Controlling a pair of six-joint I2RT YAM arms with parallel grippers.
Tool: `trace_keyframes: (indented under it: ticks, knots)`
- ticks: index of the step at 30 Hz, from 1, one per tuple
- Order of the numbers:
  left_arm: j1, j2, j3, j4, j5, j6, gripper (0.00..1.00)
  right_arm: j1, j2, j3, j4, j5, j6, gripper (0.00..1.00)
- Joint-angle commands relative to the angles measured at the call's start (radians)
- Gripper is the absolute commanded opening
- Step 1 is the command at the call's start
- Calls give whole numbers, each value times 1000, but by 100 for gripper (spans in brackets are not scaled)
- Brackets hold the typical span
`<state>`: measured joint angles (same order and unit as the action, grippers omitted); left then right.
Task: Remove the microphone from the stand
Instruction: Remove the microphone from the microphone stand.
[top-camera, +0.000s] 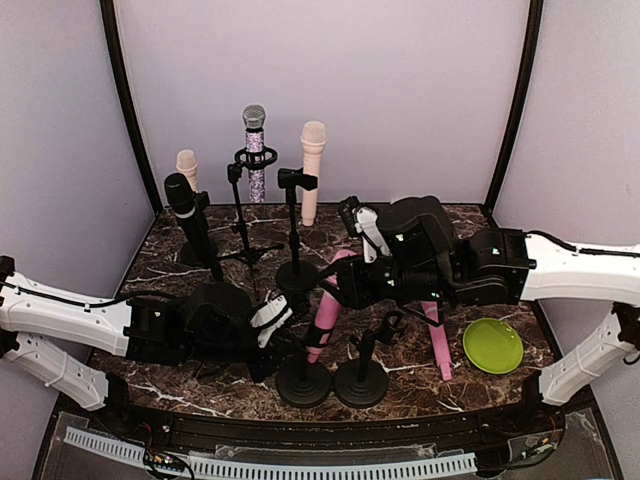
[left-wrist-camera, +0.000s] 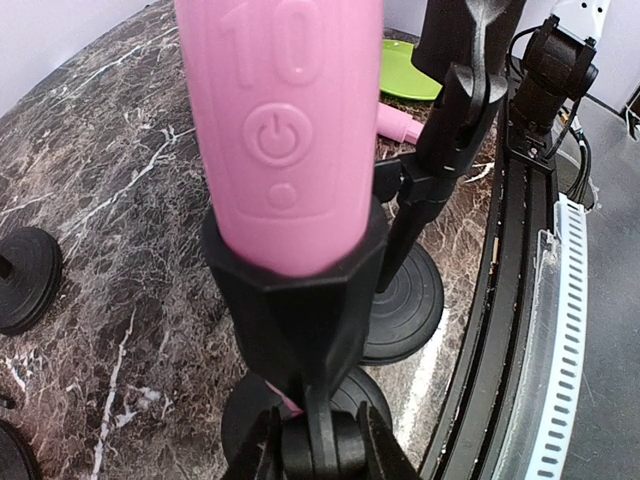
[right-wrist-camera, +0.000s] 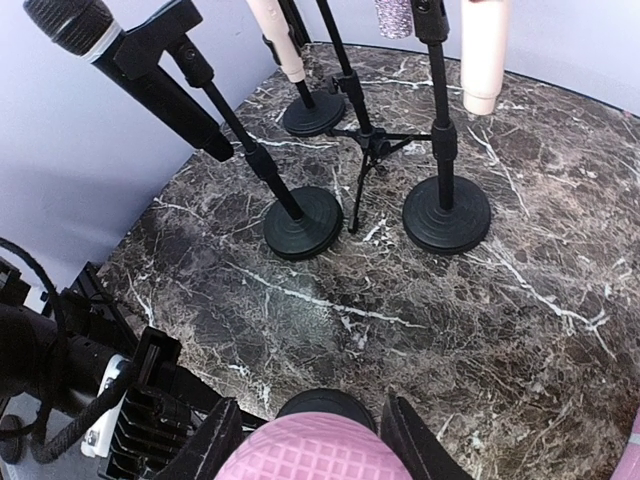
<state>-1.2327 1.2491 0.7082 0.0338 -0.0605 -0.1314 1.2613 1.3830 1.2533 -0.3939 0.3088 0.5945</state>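
Bracing black round-base stand (top-camera: 303, 382): left gripper (left-wrist-camera: 320, 448) was nearly closed, pinching post under clip (left-wrist-camera: 300, 290). Right gripper (right-wrist-camera: 310, 432), partly open, clamped mesh head of pink plastic microphone (left-wrist-camera: 285, 130), which sat in clip. Best pull judged along handle axis, slow, stand pinned.

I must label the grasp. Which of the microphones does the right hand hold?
The pink microphone clipped in the front stand: the right hand grips its mesh head. No hand touches the others.
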Motion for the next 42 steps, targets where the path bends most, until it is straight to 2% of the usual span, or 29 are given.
trace_keyframes:
  ticks: [1,9,16,27,33,42]
  knots:
    - [-4,-2,-2,-53,22,3,0,-22,-76,-29,151,-149,-108,21]
    - [-5,3,-3,-69,-1,1,0,-34,-72,1,119,-119,-88,22]
    - [-8,15,1,-79,-50,0,0,-34,-26,73,20,5,21,21]
    - [-9,7,-10,-39,-78,-26,0,-42,37,203,-130,119,177,21]
    - [-9,31,-16,-37,-56,-26,0,-56,60,234,-132,103,161,22]
    - [-8,39,-12,-37,-6,-6,0,-79,-42,139,-3,-67,28,22]
